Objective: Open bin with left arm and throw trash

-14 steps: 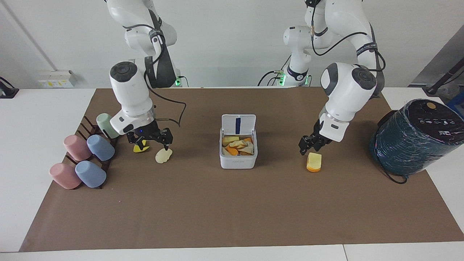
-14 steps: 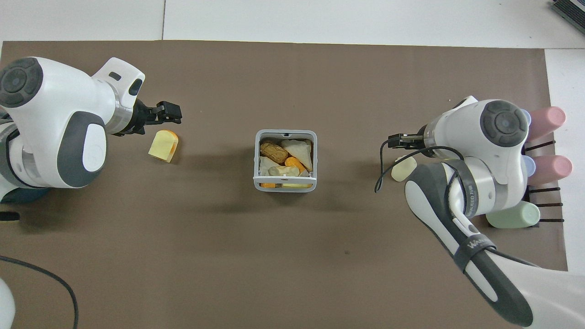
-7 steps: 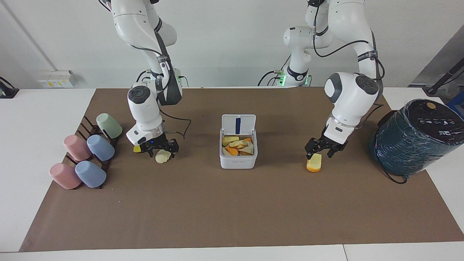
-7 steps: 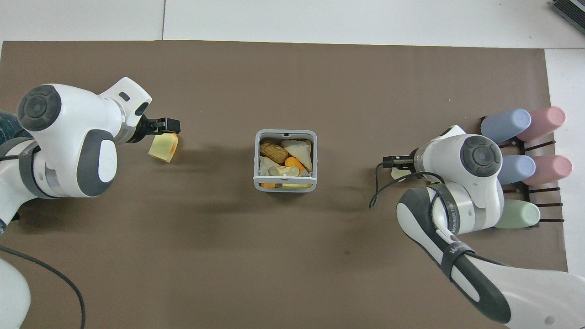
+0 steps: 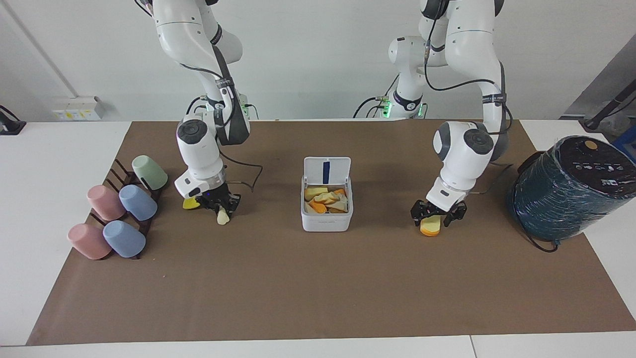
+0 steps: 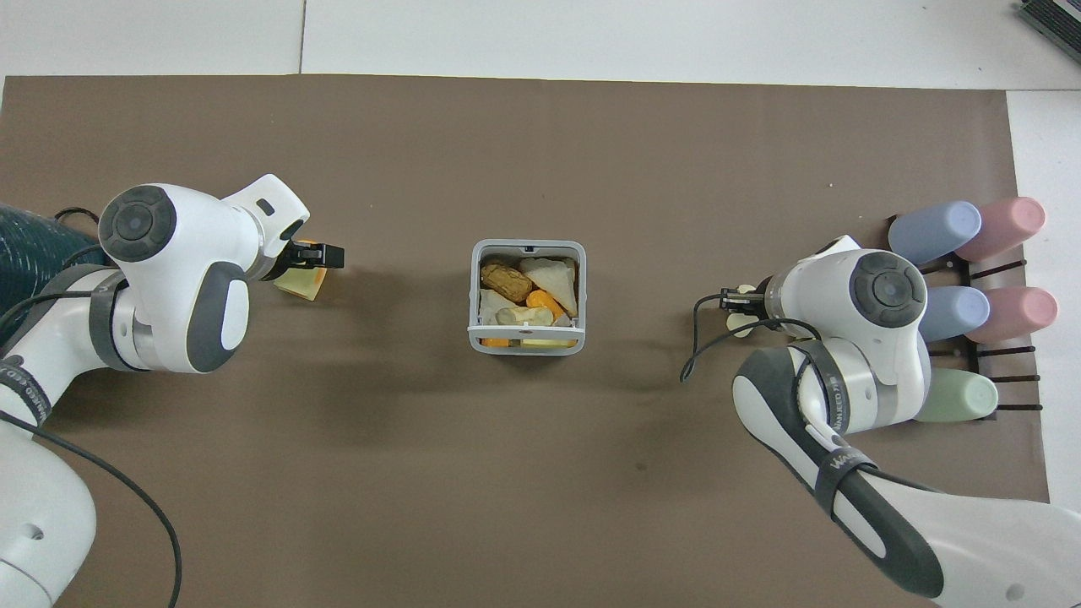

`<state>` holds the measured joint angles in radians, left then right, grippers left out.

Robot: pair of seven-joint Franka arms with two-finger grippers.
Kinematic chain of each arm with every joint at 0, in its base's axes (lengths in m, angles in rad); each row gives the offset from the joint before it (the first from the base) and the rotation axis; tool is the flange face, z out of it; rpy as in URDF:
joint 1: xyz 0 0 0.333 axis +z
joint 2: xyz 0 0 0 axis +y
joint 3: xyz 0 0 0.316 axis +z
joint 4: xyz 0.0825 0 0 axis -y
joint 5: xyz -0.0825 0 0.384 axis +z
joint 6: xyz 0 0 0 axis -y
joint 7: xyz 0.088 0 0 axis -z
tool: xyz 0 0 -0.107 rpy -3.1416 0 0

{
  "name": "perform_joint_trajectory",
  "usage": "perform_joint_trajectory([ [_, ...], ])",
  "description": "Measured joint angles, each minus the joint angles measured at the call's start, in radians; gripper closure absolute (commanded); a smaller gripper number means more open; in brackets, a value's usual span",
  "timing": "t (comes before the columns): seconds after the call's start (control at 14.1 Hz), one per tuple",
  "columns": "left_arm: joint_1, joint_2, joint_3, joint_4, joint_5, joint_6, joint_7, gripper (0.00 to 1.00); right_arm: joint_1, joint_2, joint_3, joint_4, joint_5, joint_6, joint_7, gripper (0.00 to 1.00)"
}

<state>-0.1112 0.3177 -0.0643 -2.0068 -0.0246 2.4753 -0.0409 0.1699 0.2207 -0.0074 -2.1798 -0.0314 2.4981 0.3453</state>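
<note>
Bin (image 5: 326, 209) stood mid-table with its lid (image 5: 327, 171) up and scraps inside. The left gripper (image 5: 437, 215) was down with fingers spread around the orange block (image 5: 430, 226). The right gripper (image 5: 219, 205) was pinched on the cream oval (image 5: 223, 216), just beside the yellow scrap (image 5: 189, 203) and near the cups (image 5: 119, 213).

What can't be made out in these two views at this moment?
1. Jagged yellow scrap: overhead view, hidden under the right arm; facing view, half covered by the right pincer.
2. Yellow-orange block: overhead view, mostly under the left pincer and its wrist.
3. Bin: lower contents buried beneath the top scraps.
4. Teal cylinder: overhead view, cut off by the edge and covered by the left arm.
</note>
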Motion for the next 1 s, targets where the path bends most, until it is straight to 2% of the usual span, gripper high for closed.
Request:
perform_joint_trajectory([
  [0.21, 0.0, 0.0, 0.0, -0.025, 0.0, 0.005, 0.014, 0.0, 0.033, -0.014, 0.012, 0.136, 0.0, -0.169, 0.109, 1.0],
  [0.28, 0.0, 0.0, -0.001, -0.034, 0.001, 0.005, 0.016, 0.1, 0.045, -0.02, 0.022, 0.195, 0.003, -0.225, 0.156, 1.0],
  [0.43, 0.0, 0.0, -0.002, -0.045, 0.001, 0.006, 0.018, 0.6, 0.082, -0.024, 0.045, 0.296, 0.035, -0.286, 0.255, 1.0],
  [0.57, 0.0, -0.002, 0.0, -0.045, 0.003, 0.007, 0.02, 0.99, 0.134, -0.017, 0.056, 0.37, 0.133, -0.303, 0.356, 1.0],
  [0.78, 0.001, -0.005, 0.001, -0.044, 0.003, 0.007, 0.021, 1.0, 0.196, 0.014, 0.059, 0.438, 0.285, -0.295, 0.476, 1.0],
  [1.0, 0.001, -0.006, 0.0, -0.034, 0.003, 0.003, 0.021, 1.0, 0.249, 0.057, 0.06, 0.451, 0.39, -0.218, 0.533, 1.0],
])
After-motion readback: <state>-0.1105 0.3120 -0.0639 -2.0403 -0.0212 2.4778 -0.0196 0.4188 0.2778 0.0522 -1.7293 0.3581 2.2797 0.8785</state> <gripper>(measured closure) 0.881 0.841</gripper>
